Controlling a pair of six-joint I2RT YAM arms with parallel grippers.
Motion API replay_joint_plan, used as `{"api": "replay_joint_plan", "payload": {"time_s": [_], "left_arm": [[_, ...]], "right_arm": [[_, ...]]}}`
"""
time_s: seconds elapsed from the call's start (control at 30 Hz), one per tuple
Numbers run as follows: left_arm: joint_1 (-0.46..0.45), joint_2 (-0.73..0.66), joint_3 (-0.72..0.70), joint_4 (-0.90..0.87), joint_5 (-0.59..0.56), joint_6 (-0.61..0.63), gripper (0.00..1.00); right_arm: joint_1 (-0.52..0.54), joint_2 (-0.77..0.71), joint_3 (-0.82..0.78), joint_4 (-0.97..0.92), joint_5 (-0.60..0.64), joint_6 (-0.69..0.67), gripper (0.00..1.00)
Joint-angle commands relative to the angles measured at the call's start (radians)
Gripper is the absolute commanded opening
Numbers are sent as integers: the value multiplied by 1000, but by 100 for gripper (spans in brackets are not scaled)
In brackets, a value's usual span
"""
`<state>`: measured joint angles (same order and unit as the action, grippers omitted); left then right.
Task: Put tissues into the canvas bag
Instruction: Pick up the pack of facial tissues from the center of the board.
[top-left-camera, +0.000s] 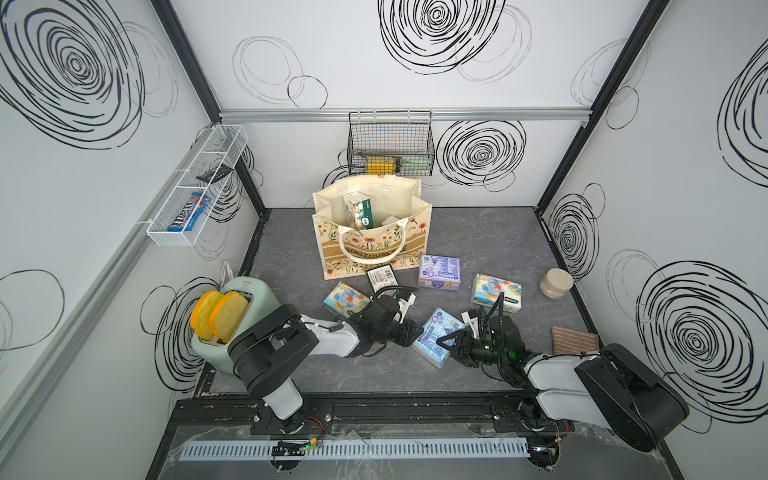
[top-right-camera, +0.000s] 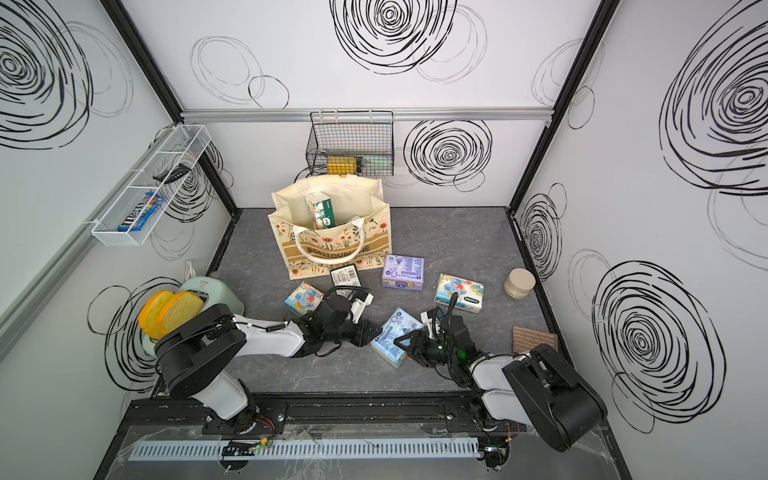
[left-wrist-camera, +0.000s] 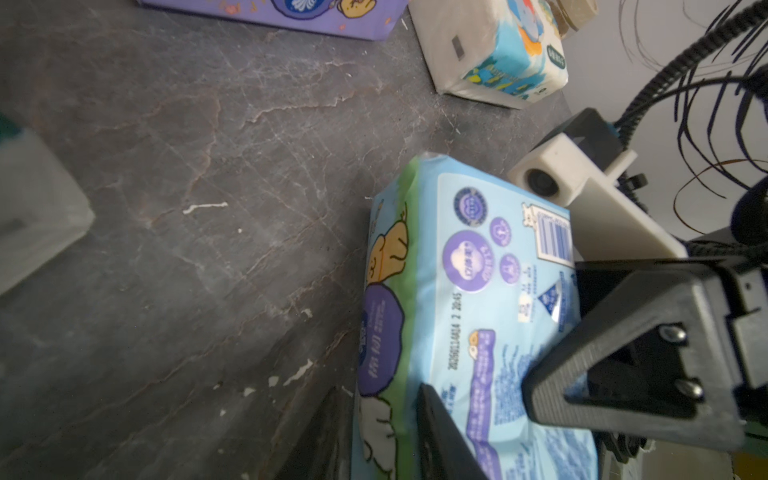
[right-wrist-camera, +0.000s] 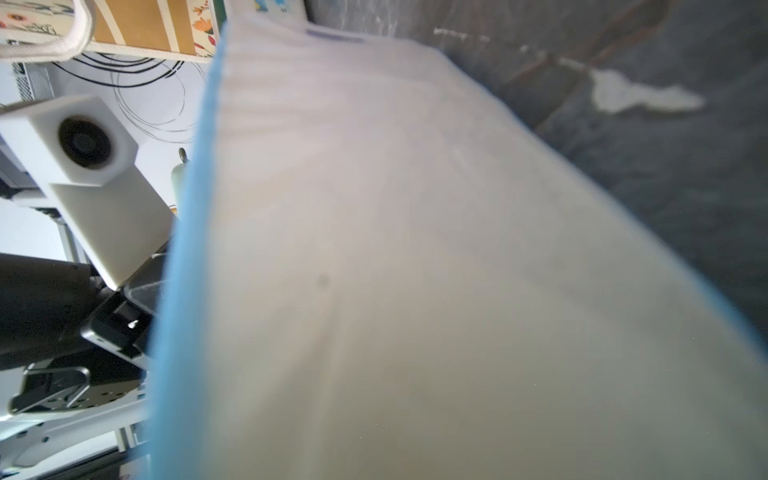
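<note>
A light blue tissue pack (top-left-camera: 434, 343) (left-wrist-camera: 478, 291) sits tilted between my two grippers near the table's front. My left gripper (top-left-camera: 415, 333) (left-wrist-camera: 378, 399) is opening at the pack's near edge. My right gripper (top-left-camera: 448, 338) is closing on the opposite end, and one of its fingers (left-wrist-camera: 623, 361) lies flat on the printed face. In the right wrist view the pack's pale end (right-wrist-camera: 415, 249) hides that gripper's jaws. The canvas bag (top-left-camera: 374, 245) stands open at the back with a green tissue pack (top-left-camera: 358, 210) inside.
A purple pack (top-left-camera: 439, 271), two elephant packs (top-left-camera: 496, 293) (top-left-camera: 343, 298) and a dark pack (top-left-camera: 381, 279) lie in front of the bag. A beige jar (top-left-camera: 556, 282) and brown mat (top-left-camera: 575, 340) are at right, a toaster (top-left-camera: 237, 316) at left, and a wire basket (top-left-camera: 390, 143) hangs behind.
</note>
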<state>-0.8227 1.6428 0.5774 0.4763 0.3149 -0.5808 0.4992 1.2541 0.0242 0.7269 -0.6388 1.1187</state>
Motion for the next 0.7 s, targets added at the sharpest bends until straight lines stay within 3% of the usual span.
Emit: {"api": "replay_joint_plan", "payload": {"time_s": [0.0, 0.07, 0.13, 0.27, 0.43, 0.53, 0.67], "left_arm": [[-3, -20, -39, -109, 25, 1, 43], [-1, -67, -28, -152, 18, 2, 65], [1, -149, -5, -232, -20, 6, 96], [8, -384, 64, -415, -95, 17, 96], [70, -715, 158, -606, -124, 70, 96], [153, -906, 162, -707, -132, 101, 96], [242, -1131, 169, -835, -156, 150, 96]], "right_arm": [[-5, -37, -31, -131, 76, -26, 52], [-6, -86, -18, -197, 88, -51, 52], [-6, -158, 6, -298, 113, -88, 52], [-10, -315, 70, -503, 176, -174, 52], [-29, -490, 195, -590, 186, -328, 53], [-38, -437, 405, -712, 193, -456, 54], [-35, -245, 731, -812, 148, -589, 55]]}}
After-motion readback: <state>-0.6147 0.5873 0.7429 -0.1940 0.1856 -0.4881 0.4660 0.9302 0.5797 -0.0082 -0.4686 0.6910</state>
